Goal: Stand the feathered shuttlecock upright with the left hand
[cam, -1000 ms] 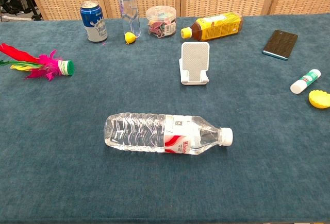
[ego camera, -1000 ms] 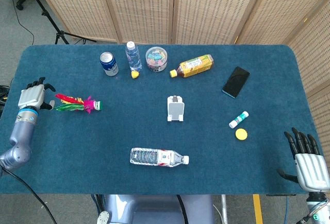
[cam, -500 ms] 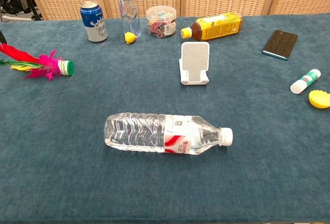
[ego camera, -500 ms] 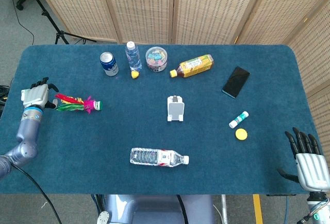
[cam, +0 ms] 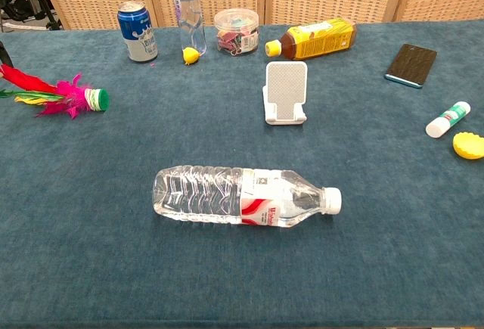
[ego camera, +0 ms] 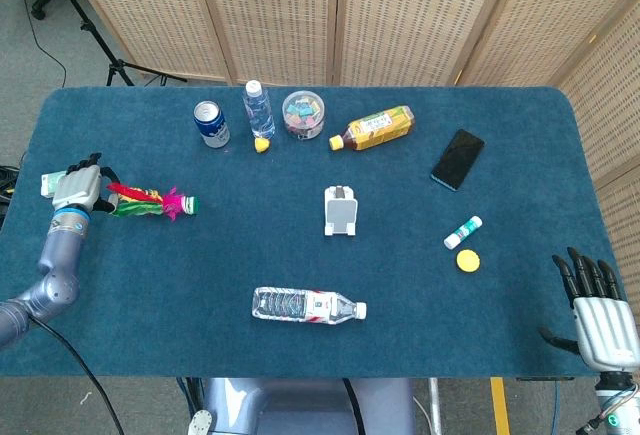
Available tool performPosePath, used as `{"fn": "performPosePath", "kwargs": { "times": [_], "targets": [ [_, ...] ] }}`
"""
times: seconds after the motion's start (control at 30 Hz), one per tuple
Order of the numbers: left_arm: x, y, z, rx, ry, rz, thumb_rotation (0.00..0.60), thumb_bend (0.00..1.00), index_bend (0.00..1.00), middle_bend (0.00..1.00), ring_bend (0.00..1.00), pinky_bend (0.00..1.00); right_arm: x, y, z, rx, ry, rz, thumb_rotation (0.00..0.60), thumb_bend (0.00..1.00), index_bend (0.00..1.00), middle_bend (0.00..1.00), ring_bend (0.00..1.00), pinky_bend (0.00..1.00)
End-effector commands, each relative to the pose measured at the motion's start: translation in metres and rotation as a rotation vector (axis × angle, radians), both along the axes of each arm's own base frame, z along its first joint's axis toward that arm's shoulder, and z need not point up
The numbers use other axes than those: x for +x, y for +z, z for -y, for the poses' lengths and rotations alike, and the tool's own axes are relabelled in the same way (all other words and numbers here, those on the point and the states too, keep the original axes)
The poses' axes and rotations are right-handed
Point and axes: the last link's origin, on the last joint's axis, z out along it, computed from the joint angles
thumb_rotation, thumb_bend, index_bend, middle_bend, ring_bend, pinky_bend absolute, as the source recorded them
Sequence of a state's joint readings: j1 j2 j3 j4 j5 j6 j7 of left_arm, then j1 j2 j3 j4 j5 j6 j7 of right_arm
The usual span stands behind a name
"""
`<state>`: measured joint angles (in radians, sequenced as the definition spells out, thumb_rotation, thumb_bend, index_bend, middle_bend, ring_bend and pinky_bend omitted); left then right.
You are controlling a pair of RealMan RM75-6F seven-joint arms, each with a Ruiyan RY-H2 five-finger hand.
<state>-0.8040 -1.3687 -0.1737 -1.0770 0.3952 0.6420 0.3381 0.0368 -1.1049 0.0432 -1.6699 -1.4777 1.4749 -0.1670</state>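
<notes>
The feathered shuttlecock (ego camera: 150,202) lies on its side at the table's left, red, yellow and pink feathers pointing left, green-white base to the right; the chest view shows the shuttlecock (cam: 59,94) at its left edge. My left hand (ego camera: 78,186) is right at the feather tips, fingers apart, holding nothing; whether a fingertip touches the feathers I cannot tell. My right hand (ego camera: 597,310) hangs off the table's near right corner, fingers spread and empty.
A clear water bottle (ego camera: 306,306) lies on its side near the front. A white phone stand (ego camera: 340,210) is mid-table. Along the back stand a blue can (ego camera: 211,123), an upright bottle (ego camera: 258,108), a clip jar (ego camera: 303,114) and a lying tea bottle (ego camera: 373,127). A phone (ego camera: 457,159), glue stick (ego camera: 463,231) and yellow cap (ego camera: 467,260) lie right.
My left hand has moved rightward, closing the gap to the shuttlecock's feather tips. The shuttlecock and right hand have not moved.
</notes>
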Motion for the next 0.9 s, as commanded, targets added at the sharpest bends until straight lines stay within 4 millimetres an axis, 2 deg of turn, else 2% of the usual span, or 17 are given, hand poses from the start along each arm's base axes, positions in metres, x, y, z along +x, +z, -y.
{"fn": "performPosePath", "kwargs": {
  "times": [0.03,0.37,0.63,0.9],
  "targets": [
    [-0.0014,-0.0010,0.0009,-0.002,0.002,-0.003,0.600,0.49,0.47,0.00,0.00,0.00,0.0001,0.0003,-0.0001,-0.002,0.001,0.000,0.600,0.00,0.00,0.00,0.00,0.00],
    [-0.0067,-0.0043,0.0035,-0.010,0.013,-0.014,0.600,0.52,0.50,0.00,0.00,0.00,0.0005,0.0009,-0.0001,-0.007,0.008,0.004,0.600,0.00,0.00,0.00,0.00,0.00],
    [-0.0018,-0.0036,0.0021,0.019,-0.004,-0.001,0.600,0.60,0.57,0.00,0.00,0.00,0.0009,0.0018,-0.0007,-0.010,0.012,0.008,0.600,0.00,0.00,0.00,0.00,0.00],
    [0.0028,0.0004,0.0013,0.038,-0.022,0.000,0.600,0.61,0.60,0.00,0.00,0.00,0.0014,0.0028,-0.0011,-0.014,0.014,0.010,0.600,0.00,0.00,0.00,0.00,0.00]
  ]
}}
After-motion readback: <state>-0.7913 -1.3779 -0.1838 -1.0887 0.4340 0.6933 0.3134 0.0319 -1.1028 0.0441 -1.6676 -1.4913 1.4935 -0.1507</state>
